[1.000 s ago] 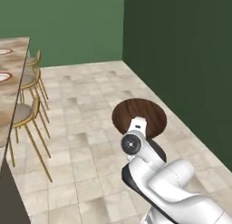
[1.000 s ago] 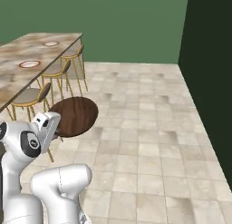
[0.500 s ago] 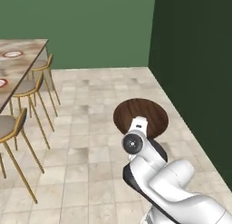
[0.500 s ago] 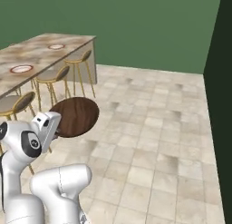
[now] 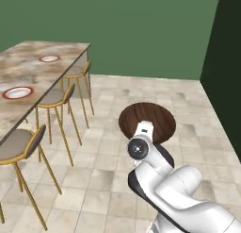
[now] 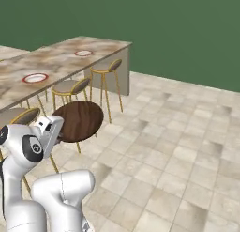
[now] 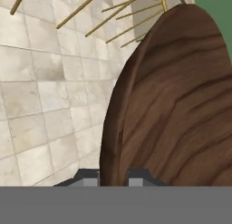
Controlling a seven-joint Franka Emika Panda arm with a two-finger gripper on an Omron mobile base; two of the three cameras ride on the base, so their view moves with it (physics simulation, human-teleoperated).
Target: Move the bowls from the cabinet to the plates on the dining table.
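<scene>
The whole scene is sliding sideways across both base views compared with a moment ago: the base is turning, not the furniture. The dining table and its row of stools are now showing far more fully than half a second back, and both red-rimmed plates are in sight on the tabletop, one nearer and one farther along. My reading is that the carry leg is well under way and the robot is swinging round to face its drop-off, with the table still well apart from the bowl.

The dark wooden bowl is hanging in the gripper, held out over the tiled floor in front of the arm. In the hand view the two fingertips are pinching its rim, one on each side of the wall (so the jaws are nearly together, clamped on the thin edge), and the wood grain is spreading up and away from them.

The arm is staying folded close over the base, elbow bent, wrist reaching forward and slightly down, the bowl riding tilted ahead of the hand. That pose matches the earlier frames.
</scene>
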